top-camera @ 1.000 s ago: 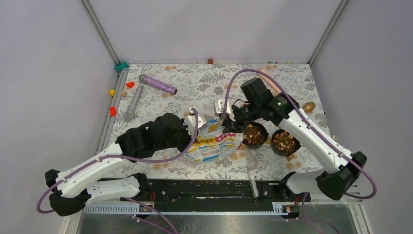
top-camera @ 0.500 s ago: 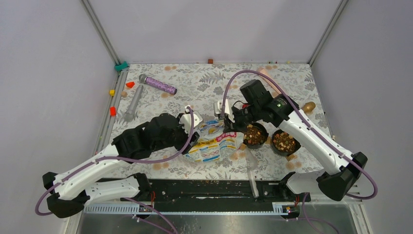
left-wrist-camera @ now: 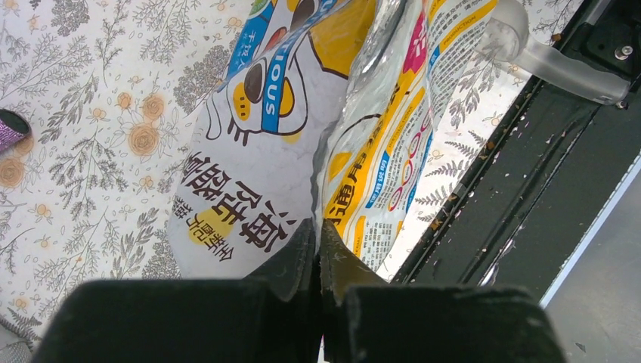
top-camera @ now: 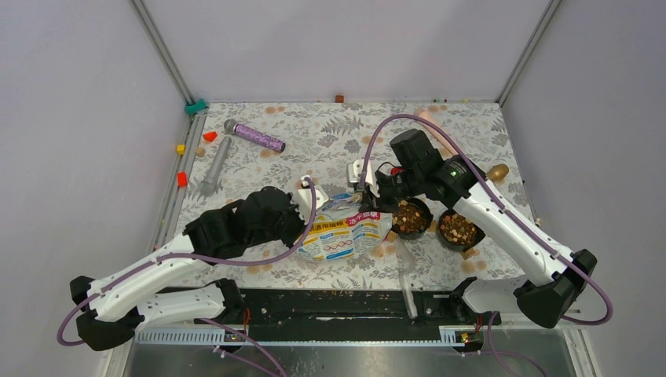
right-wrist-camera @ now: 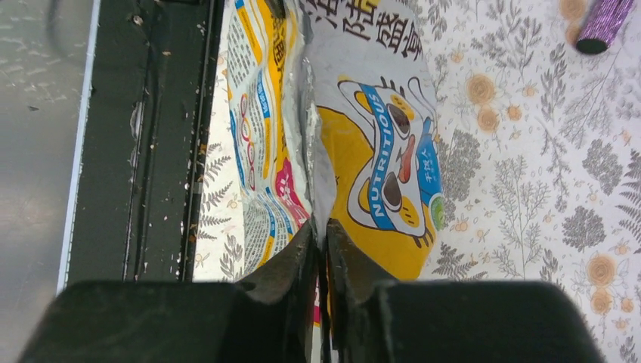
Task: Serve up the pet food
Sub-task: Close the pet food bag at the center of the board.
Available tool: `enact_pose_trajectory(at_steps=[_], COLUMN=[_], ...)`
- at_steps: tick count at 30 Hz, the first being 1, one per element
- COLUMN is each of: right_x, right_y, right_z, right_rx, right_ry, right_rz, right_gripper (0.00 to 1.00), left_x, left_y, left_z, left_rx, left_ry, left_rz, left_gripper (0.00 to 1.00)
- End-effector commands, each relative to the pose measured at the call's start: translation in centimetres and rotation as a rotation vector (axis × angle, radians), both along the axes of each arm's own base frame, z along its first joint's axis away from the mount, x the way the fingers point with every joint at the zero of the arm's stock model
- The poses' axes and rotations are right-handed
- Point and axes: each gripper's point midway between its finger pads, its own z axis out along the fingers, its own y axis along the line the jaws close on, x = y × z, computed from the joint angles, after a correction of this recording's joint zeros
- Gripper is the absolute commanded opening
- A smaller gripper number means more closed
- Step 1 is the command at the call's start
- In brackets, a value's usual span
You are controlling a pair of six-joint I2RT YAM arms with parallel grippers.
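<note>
Pinching the cat-printed bag [top-camera: 342, 236] from both ends, I have my left fingers [left-wrist-camera: 291, 261] closed to a sliver on one creased edge. My right fingers [right-wrist-camera: 283, 265] are slightly less tightly closed on the opposite edge, beside the cartoon cat. The bag stretches between my arms over the floral surface [top-camera: 330, 133]. The pet food [top-camera: 459, 228], brown kibble, fills two black bowls [top-camera: 411, 236] just right of the bag.

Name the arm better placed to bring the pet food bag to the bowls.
Right, likely: the right gripper is nearly shut on the pet food bag beside the nearer black bowl; the left gripper grips its far end.
</note>
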Motion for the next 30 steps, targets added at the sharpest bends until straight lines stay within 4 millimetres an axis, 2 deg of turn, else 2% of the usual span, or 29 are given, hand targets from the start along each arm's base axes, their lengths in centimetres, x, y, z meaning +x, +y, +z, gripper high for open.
enact_pose_trajectory(at_steps=[1, 6, 11, 15, 17, 19, 21, 25, 28, 29, 30], right_x=[-2.3, -2.4, -2.9, -1.8, -1.4, -1.4, -1.3, -1.6, -1.1, -1.2, -1.5], right_y=[1.2, 2.0, 2.4, 3.3, 3.7, 3.9, 4.1, 4.0, 4.3, 4.3, 4.3], right_z=[5.1, 4.6, 2.9, 2.2, 1.9, 1.8, 1.8, 2.0, 2.4, 2.5, 2.3], right_rx=[0.183, 0.178, 0.107, 0.082, 0.071, 0.062, 0.060, 0.066, 0.087, 0.089, 0.086], right_ry=[-0.021, 0.023, 0.046, 0.037, 0.039, 0.041, 0.046, 0.051, 0.044, 0.043, 0.048], right_rz=[0.076, 0.100, 0.156, 0.110, 0.092, 0.092, 0.087, 0.091, 0.048, 0.054, 0.074], right_gripper=[0.21, 0.39, 0.48, 0.51, 0.49, 0.39, 0.01, 0.00, 0.00, 0.02, 0.18], left_x=[1.1, 1.1, 1.1, 1.0, 1.1, 1.0, 0.9, 1.0, 1.0, 0.9, 0.9], left_y=[1.6, 1.0, 0.6, 0.5, 0.4, 0.4, 0.1, 0.1, 0.0, 0.1, 0.1], left_z=[1.1, 1.3, 1.4, 1.5, 1.5, 1.4, 1.5, 1.4, 1.6, 1.7, 1.9], left_rx=[0.008, -0.017, -0.033, -0.044, -0.043, -0.042, -0.045, -0.044, -0.051, -0.053, -0.061], left_ry=[-0.058, -0.052, -0.049, -0.050, -0.050, -0.046, -0.039, -0.037, -0.036, -0.038, -0.039], left_rz=[0.072, 0.067, 0.060, 0.054, 0.054, 0.053, 0.042, 0.049, 0.048, 0.048, 0.047], left_gripper=[0.00, 0.00, 0.00, 0.00, 0.00, 0.00, 0.00, 0.00, 0.00, 0.00, 0.00])
